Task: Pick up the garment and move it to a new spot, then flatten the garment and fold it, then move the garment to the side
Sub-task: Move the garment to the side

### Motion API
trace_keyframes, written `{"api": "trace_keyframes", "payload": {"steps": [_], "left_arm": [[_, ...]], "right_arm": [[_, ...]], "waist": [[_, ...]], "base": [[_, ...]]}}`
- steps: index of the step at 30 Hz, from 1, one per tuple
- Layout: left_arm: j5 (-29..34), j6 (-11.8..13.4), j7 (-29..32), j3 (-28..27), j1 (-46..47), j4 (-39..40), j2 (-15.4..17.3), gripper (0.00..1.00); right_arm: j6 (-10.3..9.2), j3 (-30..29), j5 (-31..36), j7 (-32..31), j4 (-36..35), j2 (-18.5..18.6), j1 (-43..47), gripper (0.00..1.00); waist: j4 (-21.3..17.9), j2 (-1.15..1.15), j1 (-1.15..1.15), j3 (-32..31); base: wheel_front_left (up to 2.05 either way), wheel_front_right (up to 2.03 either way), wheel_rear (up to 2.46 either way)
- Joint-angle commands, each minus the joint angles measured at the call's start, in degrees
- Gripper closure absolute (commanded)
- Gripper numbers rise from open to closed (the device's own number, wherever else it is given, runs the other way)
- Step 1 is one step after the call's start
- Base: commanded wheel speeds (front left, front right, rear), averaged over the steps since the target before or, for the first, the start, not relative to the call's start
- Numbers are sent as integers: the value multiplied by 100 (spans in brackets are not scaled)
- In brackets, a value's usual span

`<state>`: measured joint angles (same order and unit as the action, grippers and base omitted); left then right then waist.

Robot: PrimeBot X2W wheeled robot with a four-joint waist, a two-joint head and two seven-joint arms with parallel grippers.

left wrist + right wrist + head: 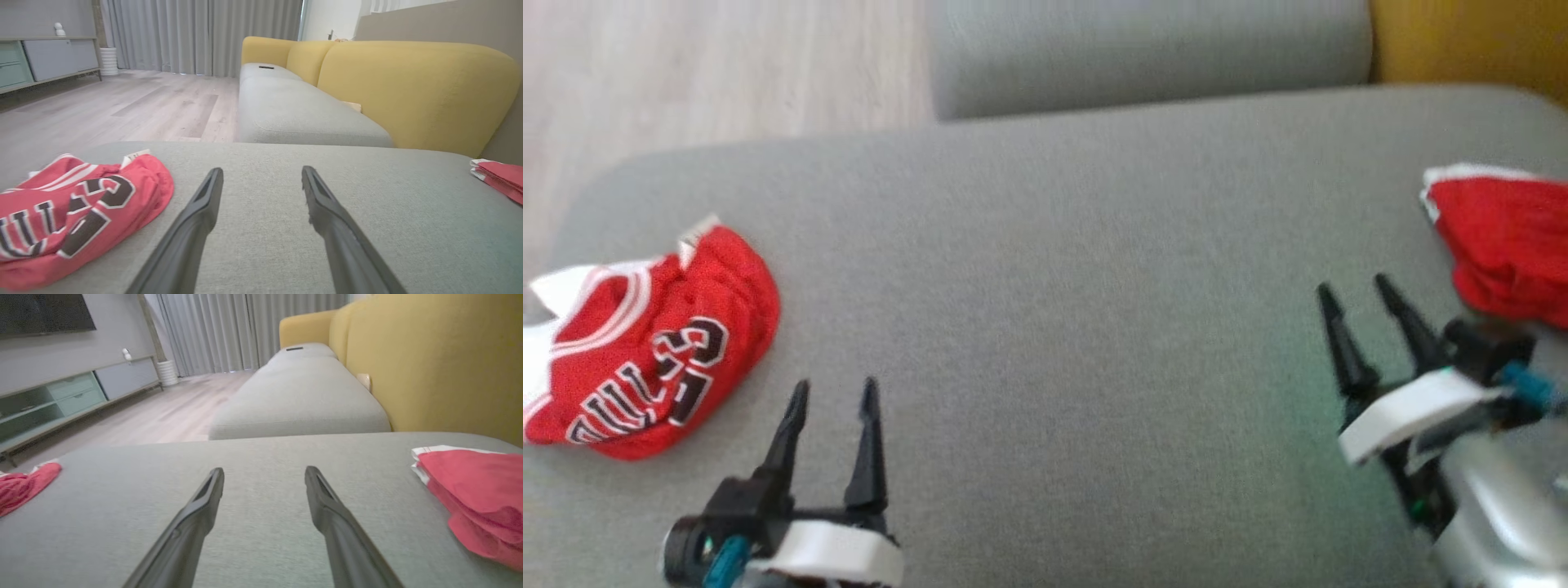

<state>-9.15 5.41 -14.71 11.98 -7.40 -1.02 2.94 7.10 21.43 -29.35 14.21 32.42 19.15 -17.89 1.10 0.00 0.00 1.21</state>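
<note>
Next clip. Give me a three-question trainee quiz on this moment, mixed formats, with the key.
1. Fill in: the left gripper and the right gripper both have their jaws ____.
2. Where does the folded red garment lie on the grey cushion?
A) by its right edge, beside the right gripper
B) midway between the two grippers
C) on the wooden floor
3. True or false: the crumpled lettered jersey is clamped in the left gripper.

Key: 1 open. 2 A. 3 false; it lies loose on the cushion, to the left of that gripper.
</note>
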Motion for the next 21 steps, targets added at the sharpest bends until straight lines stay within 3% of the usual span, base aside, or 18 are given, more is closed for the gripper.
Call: {"api": "trace_keyframes", "payload": {"steps": [1,11,21], "left_arm": [[33,32,-29,-278,65,248,-6,0],[249,-13,-29,-637,-537,388,-6,0],[328,-168,-29,-832,-739,258,-6,0]], "right_arm": [[39,-97,207,76,-434,-96,175,0],[39,-701,1120,78,-1293,-797,1516,0],[39,-1154,1475,78,-1441,-1165,2057,0]], "waist": [[107,0,0,-285],[105,0,0,-677],[190,0,0,-831]], "base": [[0,0,0],[0,0,0],[0,0,0]]}}
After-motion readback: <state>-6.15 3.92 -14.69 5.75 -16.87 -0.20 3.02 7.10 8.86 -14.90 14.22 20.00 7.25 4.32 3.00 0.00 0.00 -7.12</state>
